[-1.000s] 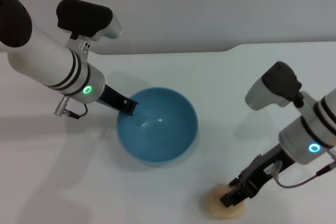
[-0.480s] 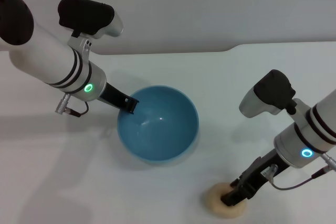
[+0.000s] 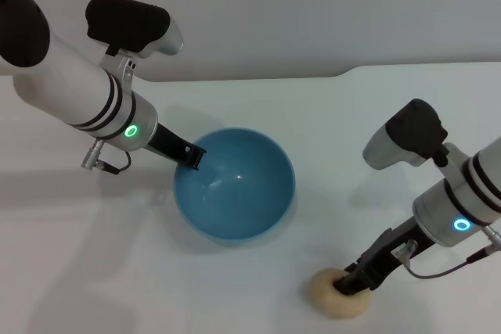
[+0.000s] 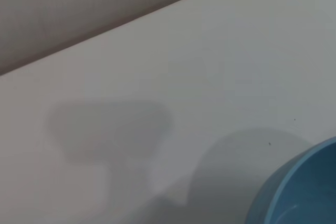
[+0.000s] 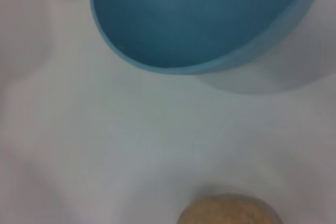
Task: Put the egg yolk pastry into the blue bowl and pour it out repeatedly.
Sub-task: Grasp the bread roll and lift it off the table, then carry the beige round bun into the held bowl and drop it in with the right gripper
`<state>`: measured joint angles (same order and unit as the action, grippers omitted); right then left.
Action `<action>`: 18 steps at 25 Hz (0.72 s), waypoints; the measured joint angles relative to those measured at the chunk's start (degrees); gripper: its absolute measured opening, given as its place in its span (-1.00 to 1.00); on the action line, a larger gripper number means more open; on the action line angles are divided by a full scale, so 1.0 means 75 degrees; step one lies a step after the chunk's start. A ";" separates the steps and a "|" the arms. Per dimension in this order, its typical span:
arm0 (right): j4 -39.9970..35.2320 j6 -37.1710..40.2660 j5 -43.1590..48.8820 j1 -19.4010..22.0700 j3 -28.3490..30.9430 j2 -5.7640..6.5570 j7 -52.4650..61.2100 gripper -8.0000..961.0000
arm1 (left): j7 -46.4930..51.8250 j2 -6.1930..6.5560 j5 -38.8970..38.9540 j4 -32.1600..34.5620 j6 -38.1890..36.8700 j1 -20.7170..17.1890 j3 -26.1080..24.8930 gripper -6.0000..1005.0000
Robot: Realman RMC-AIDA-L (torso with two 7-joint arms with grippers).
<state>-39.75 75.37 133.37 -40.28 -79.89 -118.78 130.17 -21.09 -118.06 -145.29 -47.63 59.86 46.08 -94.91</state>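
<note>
Pastry pickup looks close: compared with 1 s ago, my right tool (image 3: 354, 281) has pushed down onto the egg yolk pastry (image 3: 333, 296), resting on the bench (image 3: 407, 107); I cannot tell its grip. Left tool (image 3: 192, 159) stays clamped on the blue bowl (image 3: 235, 185) rim.

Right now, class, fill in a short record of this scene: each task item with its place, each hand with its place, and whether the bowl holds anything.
egg yolk pastry: on the white table, outside the bowl, on the robot's right, near edge
blue bowl: upright on the table, middle of the scene
bowl contents: nothing visible inside
left hand: at the bowl's rim on the robot's left side
right hand: down on the pastry's top
pastry and bowl: apart, bare table between them
</note>
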 joint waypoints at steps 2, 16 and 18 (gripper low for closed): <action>-0.0073 0.0134 -0.0009 0.0056 0.0172 0.0017 0.0012 -0.35 | 0.0000 0.0002 0.0000 0.0000 0.0001 0.0002 0.0000 -0.96; -0.1506 0.2248 -0.0046 0.0632 0.2801 0.0046 -0.0577 -0.63 | -0.0016 0.0027 -0.0035 -0.0019 0.0251 0.0110 0.0000 -0.96; -0.1721 0.2576 -0.0222 0.0604 0.3081 0.0047 -0.0690 -0.65 | -0.0010 0.0026 -0.0036 -0.0021 0.0423 0.0155 0.0006 -0.96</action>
<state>-52.66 94.70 131.70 -35.75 -56.78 -118.43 124.99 -21.17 -117.86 -145.56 -47.79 63.03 47.25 -94.87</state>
